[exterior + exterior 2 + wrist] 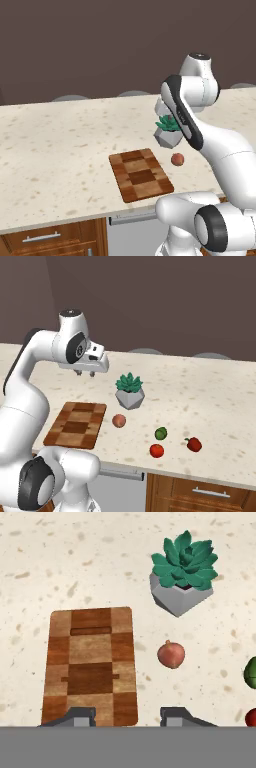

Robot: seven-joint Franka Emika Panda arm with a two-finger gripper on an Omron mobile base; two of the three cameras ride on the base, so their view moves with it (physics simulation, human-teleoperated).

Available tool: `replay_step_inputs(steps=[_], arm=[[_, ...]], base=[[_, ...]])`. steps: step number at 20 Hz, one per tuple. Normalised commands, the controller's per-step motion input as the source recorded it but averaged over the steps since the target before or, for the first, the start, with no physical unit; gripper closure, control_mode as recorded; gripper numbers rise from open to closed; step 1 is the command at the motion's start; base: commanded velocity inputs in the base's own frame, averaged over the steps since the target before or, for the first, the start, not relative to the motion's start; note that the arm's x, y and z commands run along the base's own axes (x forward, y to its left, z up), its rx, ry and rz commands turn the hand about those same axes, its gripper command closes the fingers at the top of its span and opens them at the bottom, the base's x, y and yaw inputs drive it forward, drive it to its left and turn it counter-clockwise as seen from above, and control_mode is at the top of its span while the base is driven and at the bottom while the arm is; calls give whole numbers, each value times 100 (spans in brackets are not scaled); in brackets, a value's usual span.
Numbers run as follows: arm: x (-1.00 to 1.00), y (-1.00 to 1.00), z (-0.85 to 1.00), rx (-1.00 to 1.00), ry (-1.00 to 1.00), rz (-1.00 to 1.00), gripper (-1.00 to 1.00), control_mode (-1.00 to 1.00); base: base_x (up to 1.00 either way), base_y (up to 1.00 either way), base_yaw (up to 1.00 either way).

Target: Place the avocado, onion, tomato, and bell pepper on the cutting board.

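Hand view: tool [127, 718] high over the speckled tabletop [75, 562], narrowed and empty; checkered wooden cutting board [92, 664] bare, dull pinkish onion [171, 654] just beside its edge (nearest pick), so open wide, centre over onion, descend straight.

The cutting board [90, 667] looks like smooth checkered wood; the worktop [60, 567] is matt speckled stone.

Below the raised pincer [85, 374], the cutting board [76, 425] lies bare with open tabletop [210, 391] around it; a potted plant [130, 390] stands to its right, behind the onion [119, 420].
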Motion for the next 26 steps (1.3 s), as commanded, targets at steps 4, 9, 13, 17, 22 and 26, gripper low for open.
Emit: replay_step_inputs(steps=[4, 9, 13, 17, 22, 26], arm=[[-3, 0, 0, 0, -1, 0, -100, -100], [-12, -12, -9, 0, 0, 0, -100, -100], [-20, -36, -11, 0, 0, 0, -100, -100], [-18, -42, -18, 0, 2, 0, -100, -100], [0, -9, -39, -8, 7, 0, -100, -100], [0, -2, -47, -10, 8, 0, -100, -100]], base=[[0, 0, 0], [0, 0, 0], [0, 0, 0], [0, 0, 0], [0, 0, 0], [0, 0, 0]])
